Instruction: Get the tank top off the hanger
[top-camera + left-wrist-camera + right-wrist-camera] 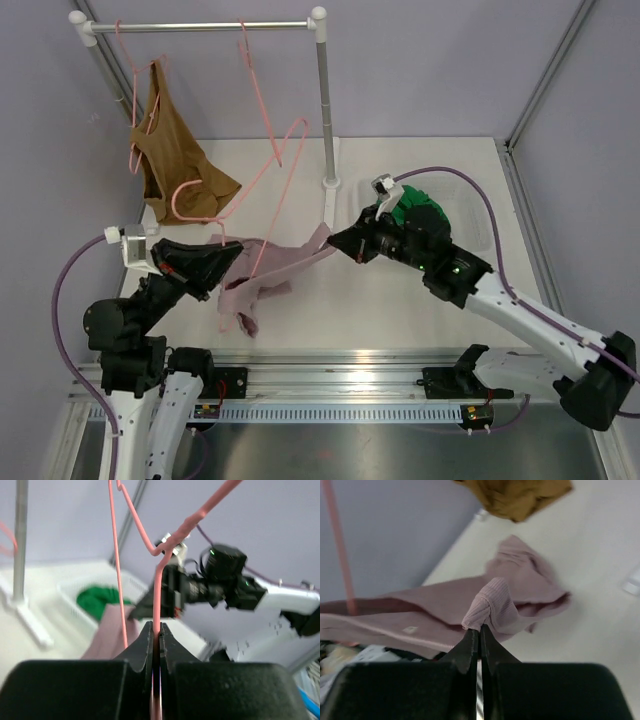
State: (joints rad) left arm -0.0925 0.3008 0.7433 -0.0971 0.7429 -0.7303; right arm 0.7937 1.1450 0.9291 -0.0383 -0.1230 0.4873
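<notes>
A pale pink ribbed tank top (268, 272) hangs low over the table between the arms, draped on a pink wire hanger (280, 165). My left gripper (232, 250) is shut on the hanger's wire (159, 595), which rises between its fingers in the left wrist view. My right gripper (335, 241) is shut on the tank top's edge; in the right wrist view a bunched fold of the top (487, 607) sits pinched at the fingertips (479, 632), the rest of the fabric spreading left and behind.
A brown garment (172, 155) hangs on another pink hanger from the white rail (200, 27) at the back left. The rail's post (326, 110) stands mid-table. A clear bin with a green cloth (420, 208) sits behind my right arm.
</notes>
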